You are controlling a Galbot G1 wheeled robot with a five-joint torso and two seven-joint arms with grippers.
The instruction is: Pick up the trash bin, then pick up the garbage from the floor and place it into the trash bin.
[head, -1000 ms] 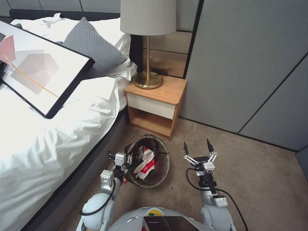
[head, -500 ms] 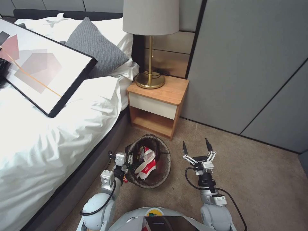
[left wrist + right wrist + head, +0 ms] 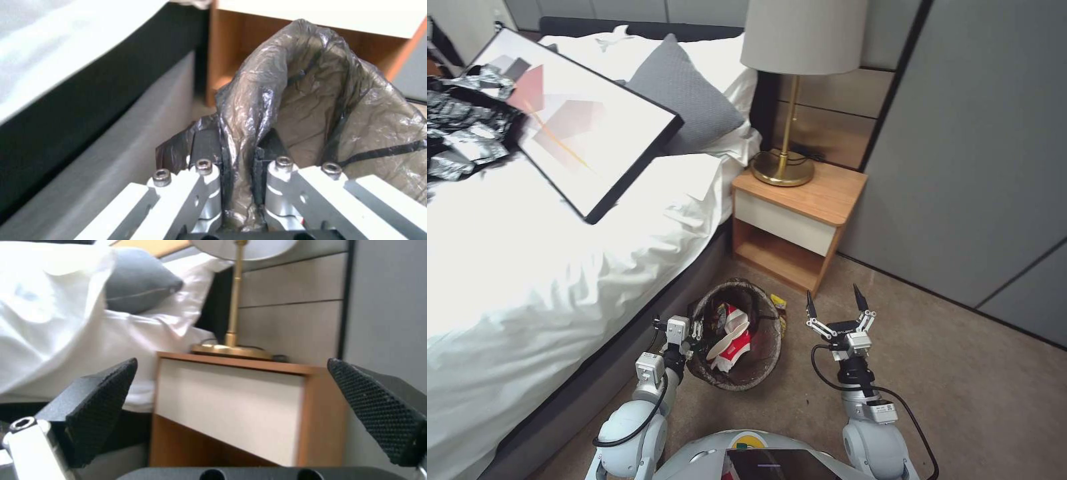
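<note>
My view has swung left, but my left gripper (image 3: 695, 331) still pinches the bin (image 3: 735, 333) rim, right gripper (image 3: 835, 309) wide open, a wrapper (image 3: 779, 305) now visible beside it.

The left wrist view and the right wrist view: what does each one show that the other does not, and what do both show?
Left wrist view alone: the left gripper shut on the bagged rim of the trash bin, beside the dark bed frame.

Right wrist view alone: the open right gripper holding nothing, the brass lamp, a grey pillow and the grey wall panels.

Both: the wooden nightstand and the white bedding.
</note>
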